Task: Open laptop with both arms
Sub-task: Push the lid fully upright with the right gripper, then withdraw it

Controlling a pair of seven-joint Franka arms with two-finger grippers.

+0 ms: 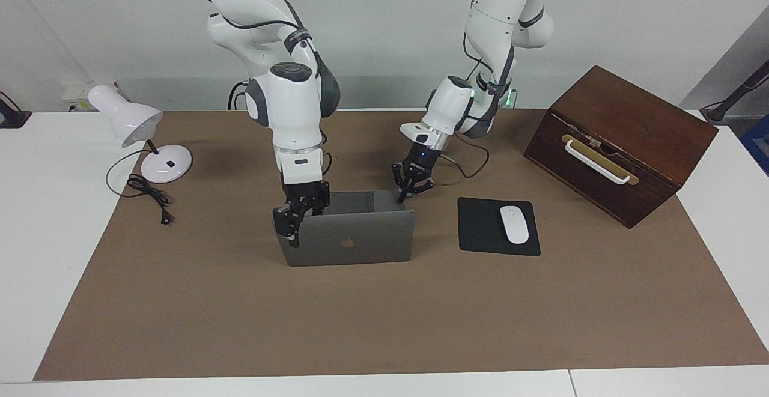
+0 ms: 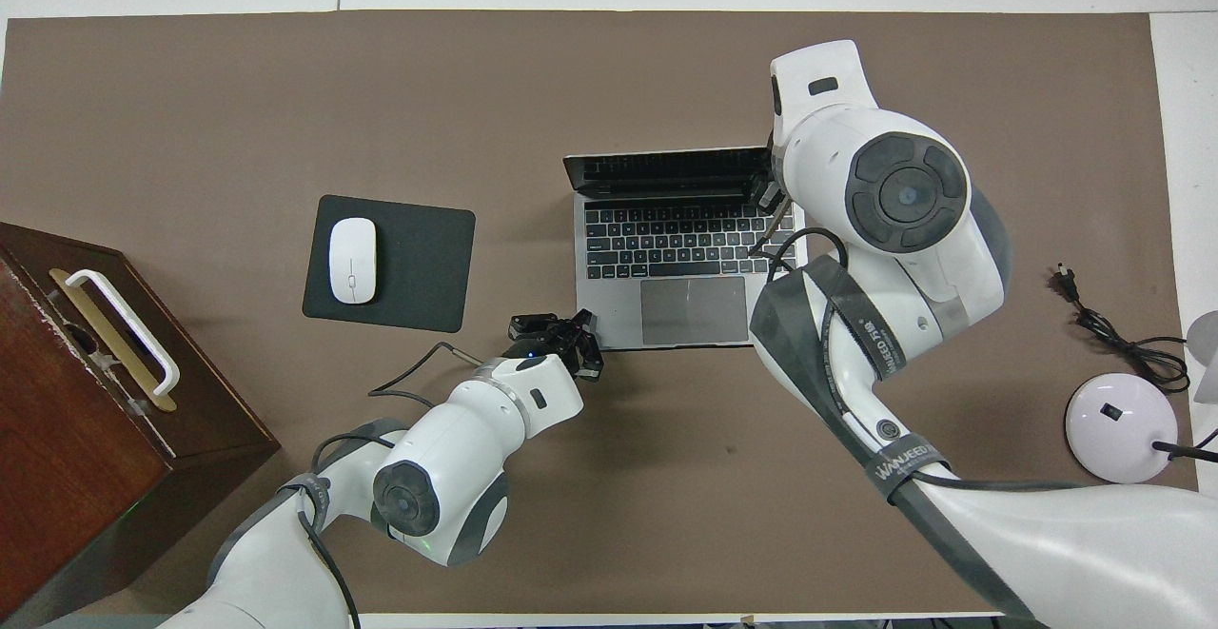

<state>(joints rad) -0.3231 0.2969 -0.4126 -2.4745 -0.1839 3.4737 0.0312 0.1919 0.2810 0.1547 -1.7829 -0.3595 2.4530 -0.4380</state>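
We are seeing the laptop [image 1: 348, 238] standing open near the middle of the brown mat [image 1: 384, 325], its lid raised close to upright with the apple logo facing away from the robots and the keyboard [image 2: 676, 241] showing in the overhead view. The right gripper [image 1: 294, 220] is straddling the lid's upper corner toward the right arm's end of the table, at about ten o'clock from the logo in the facing view, its fingers open around the lid edge. The left gripper [image 1: 408, 188] is pressing down at the base corner nearest the robots toward the left arm's end, at about half past eight from the trackpad [image 2: 693, 309] in the overhead view; its fingertips are clenched together with nothing between them. The black mouse pad [image 1: 480, 229] is lying beside the laptop toward the left arm's end, carrying a white mouse [image 1: 514, 224]. A wooden box [image 1: 619, 142] is sitting at that end, and a white desk lamp [image 1: 141, 139] at the right arm's end.
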